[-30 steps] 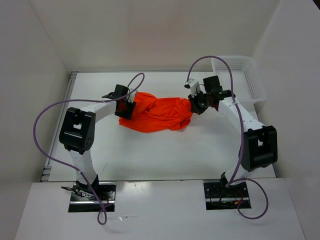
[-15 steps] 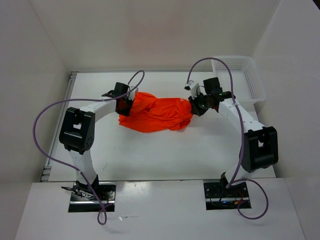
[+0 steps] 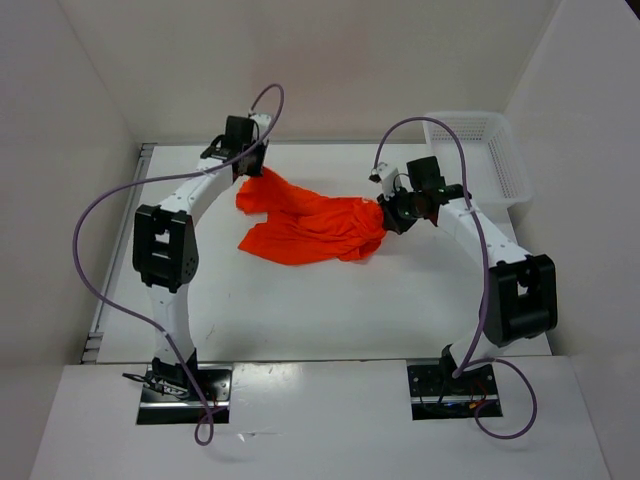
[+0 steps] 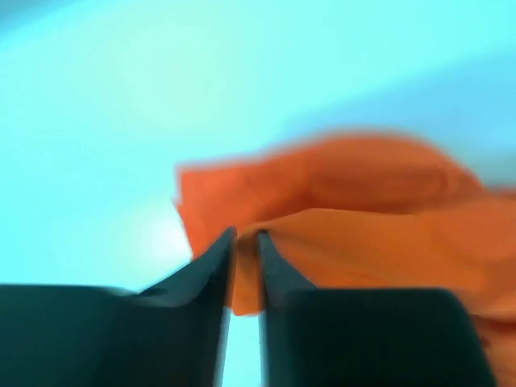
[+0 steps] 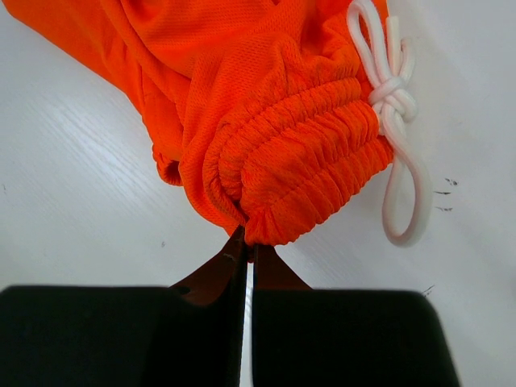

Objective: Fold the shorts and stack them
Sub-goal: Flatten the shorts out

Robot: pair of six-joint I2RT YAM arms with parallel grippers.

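The bright orange shorts [image 3: 310, 225] lie stretched across the middle of the white table [image 3: 330, 300]. My left gripper [image 3: 252, 172] is slightly open at the shorts' left end and holds it up near the table's far edge; the blurred left wrist view shows orange cloth [image 4: 363, 218] between my fingers [image 4: 246, 238]. My right gripper [image 3: 388, 213] is shut on the gathered elastic waistband [image 5: 298, 169] at the shorts' right end, above the table. The white drawstring [image 5: 395, 105] lies knotted beside the waistband.
A white mesh basket [image 3: 478, 150] stands at the table's back right corner, just behind my right arm. White walls close in the table at the back and both sides. Purple cables loop over both arms.
My left gripper has risen and moved toward the far edge, pulling the shorts' left end up and back with it. The right gripper has held its place on the waistband.
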